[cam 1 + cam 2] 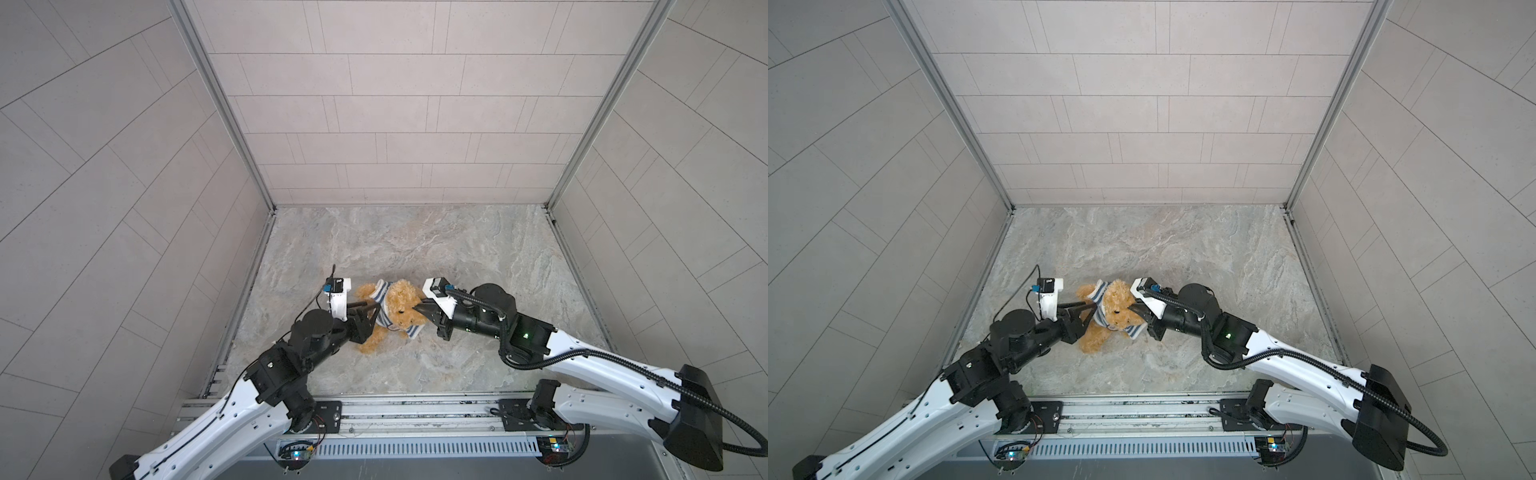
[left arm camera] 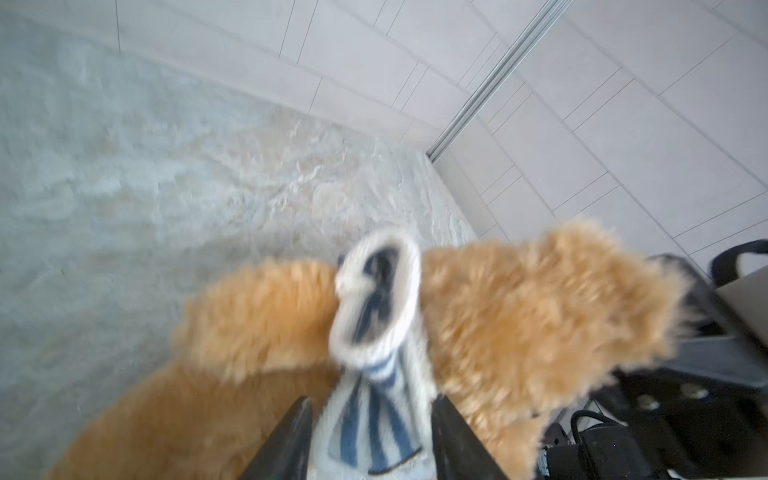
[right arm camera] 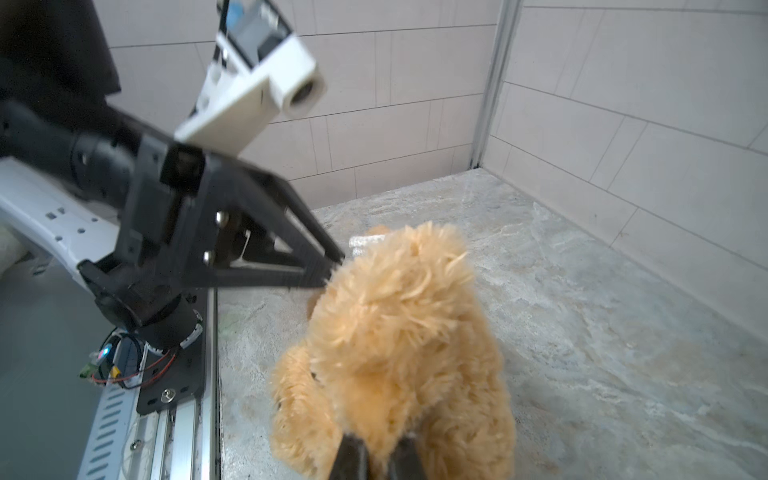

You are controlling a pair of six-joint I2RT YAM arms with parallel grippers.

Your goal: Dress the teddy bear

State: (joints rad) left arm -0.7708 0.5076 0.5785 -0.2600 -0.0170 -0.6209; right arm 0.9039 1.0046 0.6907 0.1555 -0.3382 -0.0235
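Left wrist view: teddy bear (image 2: 519, 316) and striped shirt (image 2: 374, 307) are smeared by motion blur. Left hand (image 2: 374, 401) is cut by the frame edge, and contact with the shirt is unclear. Right hand (image 3: 379, 438) has its fingertips buried in fur and is also cut by the frame. In both top views the bear's face is too small to read.

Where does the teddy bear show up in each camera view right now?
Top view: teddy bear at lower centre.
Top view: bear at lower centre, slightly further left.
Left wrist: blurred fur just beyond the jaws.
Right wrist: fur fills the foreground, pinched by the right gripper.
Shared landmark: left gripper, jaws apart either side of the striped shirt.
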